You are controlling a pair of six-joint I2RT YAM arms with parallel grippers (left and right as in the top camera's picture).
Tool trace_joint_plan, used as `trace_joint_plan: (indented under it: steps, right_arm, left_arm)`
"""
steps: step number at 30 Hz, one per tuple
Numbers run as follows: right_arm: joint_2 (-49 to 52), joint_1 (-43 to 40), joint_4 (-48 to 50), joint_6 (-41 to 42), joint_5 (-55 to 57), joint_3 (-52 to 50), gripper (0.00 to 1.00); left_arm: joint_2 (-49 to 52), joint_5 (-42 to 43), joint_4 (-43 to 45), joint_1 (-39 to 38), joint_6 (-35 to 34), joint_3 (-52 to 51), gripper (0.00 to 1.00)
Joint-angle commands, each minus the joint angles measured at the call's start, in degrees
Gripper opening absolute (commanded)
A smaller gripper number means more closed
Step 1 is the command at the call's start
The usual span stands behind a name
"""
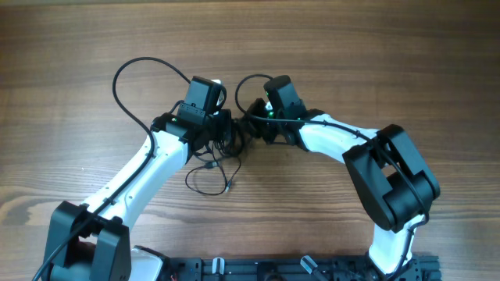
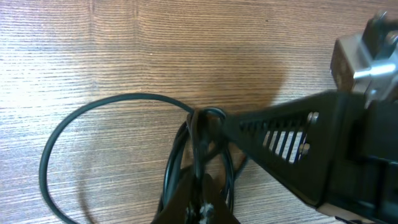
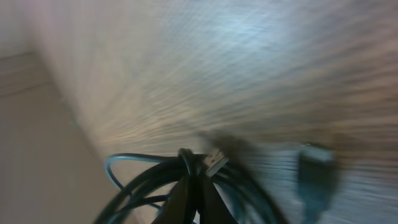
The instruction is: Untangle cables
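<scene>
While both pairs of jaws are pressed together, each pinches the cables [image 2: 143,95] at nearly the same spot. The left jaws grip a strand rising to a small knot, and the right jaws nip the bundle just beside a pale plug [image 3: 214,160]. Around them the cords lie mid-scene on the wooden counter [image 1: 70,47], one loop [image 1: 116,82] trailing near. To my eye little is sorted yet: the strands cross in a clump between the arms, and drawing them apart is all to do.

Light-brown wooden table [image 1: 70,47]; grain running left to right overhead.
</scene>
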Motion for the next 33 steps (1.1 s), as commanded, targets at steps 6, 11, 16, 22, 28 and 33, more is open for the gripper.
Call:
trace_joint_plan:
  steps: [6, 11, 16, 22, 28, 33]
  right_arm:
    - [1.5, -4.0, -17.2, -3.1, 11.6, -0.4, 0.04]
    - [1.5, -8.5, -19.9, -12.2, 11.2, -0.4, 0.04]
    - [-0.9, -20.9, -30.0, -32.5, 5.7, -0.3, 0.04]
    - [-13.4, -34.6, -38.8, -46.6, 5.7, -0.3, 0.04]
    - [-30.6, -41.4, -39.4, -47.9, 6.6, -0.3, 0.11]
    - [-32.4, -38.1, -40.2, -47.8, 6.6, -0.4, 0.51]
  left_arm:
    - [-1.5, -6.9, 0.2, 8.0, -7.8, -0.6, 0.04]
    - [-3.2, -0.9, -0.2, 14.6, -9.7, -0.6, 0.04]
    - [-6.5, 3.9, 1.1, 22.9, -8.8, -0.6, 0.04]
    - [-13.4, 44.3, 6.6, 29.2, 11.6, -0.6, 0.04]
    - [-17.4, 45.6, 6.5, 31.5, 9.6, -0.6, 0.04]
    - [-15.5, 51.1, 5.2, 24.5, 10.0, -0.6, 0.04]
